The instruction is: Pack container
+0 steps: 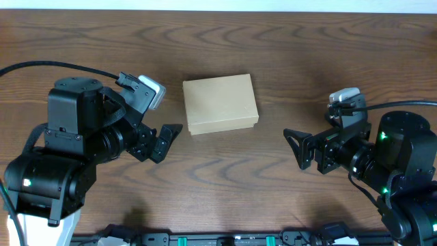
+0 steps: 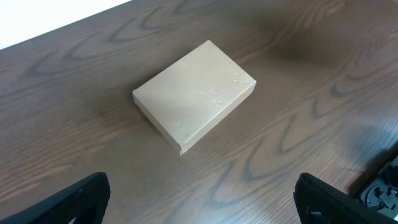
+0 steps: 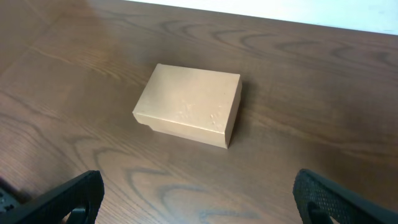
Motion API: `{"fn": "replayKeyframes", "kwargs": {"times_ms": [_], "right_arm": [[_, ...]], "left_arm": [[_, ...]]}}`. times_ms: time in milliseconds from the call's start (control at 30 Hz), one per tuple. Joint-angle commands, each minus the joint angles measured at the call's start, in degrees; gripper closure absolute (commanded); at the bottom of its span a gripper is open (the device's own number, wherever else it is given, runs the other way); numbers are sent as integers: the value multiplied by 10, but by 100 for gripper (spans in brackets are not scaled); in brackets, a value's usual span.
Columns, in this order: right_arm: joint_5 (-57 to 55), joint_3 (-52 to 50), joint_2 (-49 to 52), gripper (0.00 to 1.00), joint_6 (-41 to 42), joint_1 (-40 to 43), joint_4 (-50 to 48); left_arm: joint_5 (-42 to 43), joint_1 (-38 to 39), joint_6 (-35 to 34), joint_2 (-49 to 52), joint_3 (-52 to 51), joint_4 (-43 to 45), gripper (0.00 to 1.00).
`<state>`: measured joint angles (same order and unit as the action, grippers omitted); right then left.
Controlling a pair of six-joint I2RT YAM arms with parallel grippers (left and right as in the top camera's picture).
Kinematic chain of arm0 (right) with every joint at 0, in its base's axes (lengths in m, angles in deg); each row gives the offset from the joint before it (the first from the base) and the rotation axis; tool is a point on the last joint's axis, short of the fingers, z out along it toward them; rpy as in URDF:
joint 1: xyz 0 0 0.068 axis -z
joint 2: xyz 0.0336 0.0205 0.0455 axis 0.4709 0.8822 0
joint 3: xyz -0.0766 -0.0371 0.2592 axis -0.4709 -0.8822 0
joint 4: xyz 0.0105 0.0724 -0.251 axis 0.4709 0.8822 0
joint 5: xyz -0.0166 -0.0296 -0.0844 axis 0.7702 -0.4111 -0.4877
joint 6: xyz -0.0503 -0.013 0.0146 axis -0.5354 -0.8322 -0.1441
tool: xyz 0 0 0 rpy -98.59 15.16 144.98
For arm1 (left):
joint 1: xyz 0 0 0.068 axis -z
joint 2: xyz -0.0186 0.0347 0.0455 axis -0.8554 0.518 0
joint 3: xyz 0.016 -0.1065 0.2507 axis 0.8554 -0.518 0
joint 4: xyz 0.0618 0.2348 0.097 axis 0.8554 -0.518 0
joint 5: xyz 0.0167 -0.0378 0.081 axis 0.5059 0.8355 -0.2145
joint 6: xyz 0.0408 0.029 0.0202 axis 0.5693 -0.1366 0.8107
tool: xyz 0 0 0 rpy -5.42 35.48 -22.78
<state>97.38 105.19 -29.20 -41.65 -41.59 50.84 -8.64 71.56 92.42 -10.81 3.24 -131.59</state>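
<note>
The container (image 1: 220,103) is a tan cardboard box with its lid shut, lying flat on the dark wood table near the middle. It also shows in the left wrist view (image 2: 196,94) and in the right wrist view (image 3: 188,103). My left gripper (image 1: 164,142) is open and empty, a little to the left of and below the box, fingers wide apart (image 2: 202,202). My right gripper (image 1: 298,147) is open and empty, to the right of the box, fingers wide apart (image 3: 199,199). No tape rolls are in view.
The dark wood table (image 1: 225,184) spreads around the box. A pale wall edge runs along the table's far side (image 1: 273,5). The two arm bases stand at the front left (image 1: 61,157) and front right (image 1: 396,164).
</note>
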Motion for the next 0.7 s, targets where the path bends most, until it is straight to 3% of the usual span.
{"fn": "replayKeyframes", "kwargs": {"times_ms": [0, 167, 300, 667], "right_arm": [[-4, -4, 0, 1, -3, -5, 2], [-4, -4, 0, 1, -3, -5, 2], [-4, -4, 0, 1, -3, -5, 2], [-4, -4, 0, 1, -3, -5, 2]], "left_arm": [[-30, -3, 18, -8, 2, -5, 5], [-102, -12, -9, -76, -19, -45, 5], [-147, -51, -97, -182, -104, 30, 5], [-152, -144, -193, -473, -468, 245, 5]]}}
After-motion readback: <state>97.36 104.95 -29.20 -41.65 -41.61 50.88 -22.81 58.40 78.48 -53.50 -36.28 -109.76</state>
